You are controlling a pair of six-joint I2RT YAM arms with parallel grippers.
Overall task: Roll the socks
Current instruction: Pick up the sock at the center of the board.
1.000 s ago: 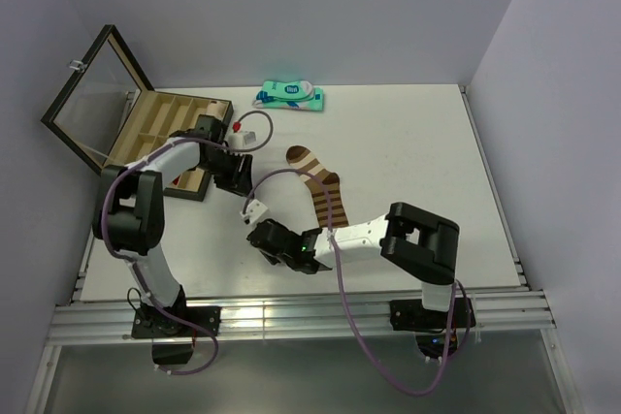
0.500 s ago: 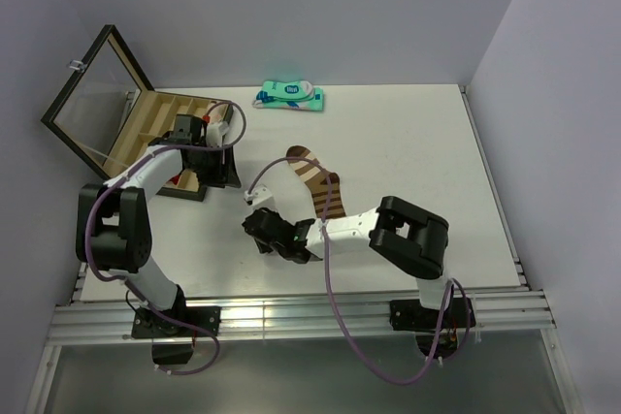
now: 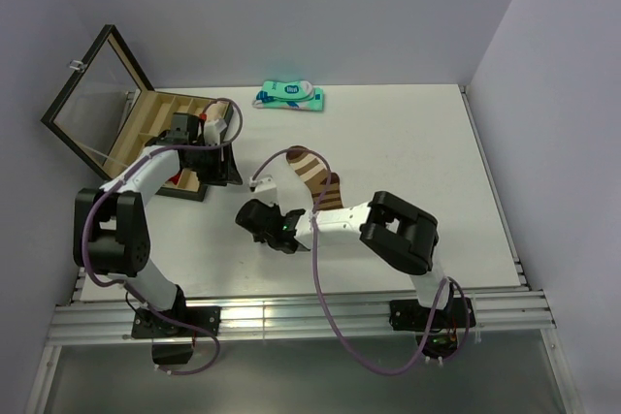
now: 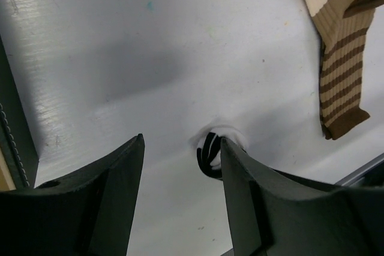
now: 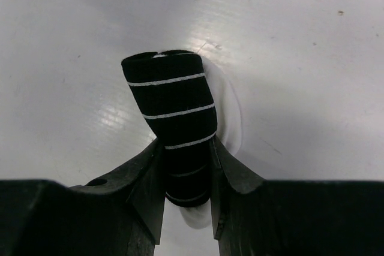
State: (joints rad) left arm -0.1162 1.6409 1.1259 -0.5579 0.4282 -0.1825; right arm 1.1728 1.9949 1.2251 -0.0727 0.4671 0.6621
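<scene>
Both arms have shifted: the left gripper point(image 3: 212, 152) has moved only a little and still sits at the near right corner of the open wooden box point(image 3: 146, 123). The right gripper point(image 3: 260, 222) has slid left and a little farther from the near edge. The brown sock point(image 3: 315, 176) lies flat about where it lay before, its near end under the right arm.

On the right wrist view, the right gripper point(image 5: 186, 148) is clamped on the black sock point(image 5: 174, 100), which is rolled into a tight bundle with thin white stripes and rests on the table. The left gripper point(image 4: 181, 142) has its jaws spread with nothing between them; beyond them lie the black sock point(image 4: 210, 154) and the brown sock point(image 4: 339, 58).
</scene>
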